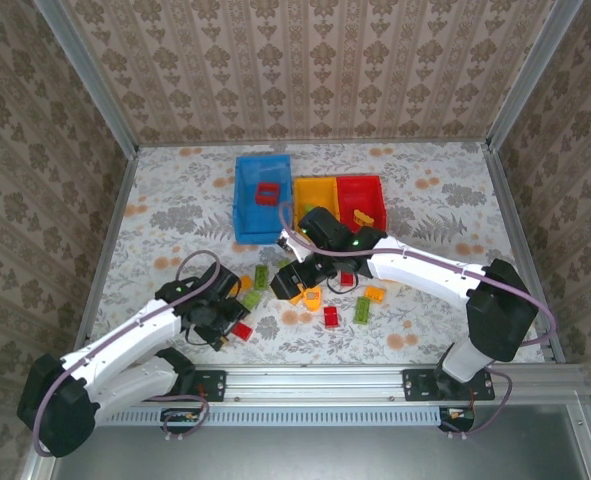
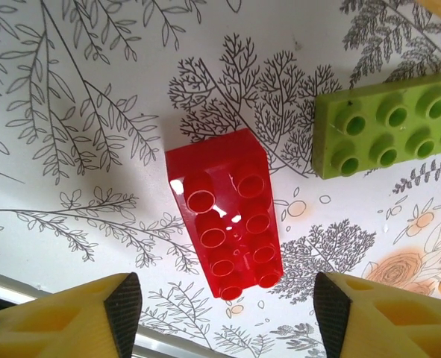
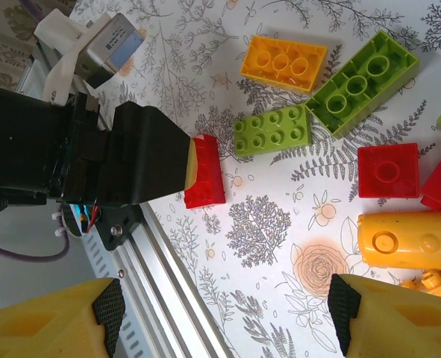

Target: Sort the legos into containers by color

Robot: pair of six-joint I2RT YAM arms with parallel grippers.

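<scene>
My left pincer (image 2: 227, 298) hangs spread over the red two-by-four brick (image 2: 224, 212), which lies studs-up on the counter (image 2: 78, 149). The brick sits skewed, so I'd turn the wrist square to its long sides, lower, then pinch. A green plate (image 2: 388, 123) lies near but apart. My right pincer (image 3: 224, 306), also spread, hovers close by. Its arm may block my path to the blue bin.

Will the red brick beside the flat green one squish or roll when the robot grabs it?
Probably neither. The red brick looks like hard, glossy plastic, so it should stay stiff, though it may be a bit slippery. It lies flat, with straight sides, so it would likely slide rather than roll.
</scene>
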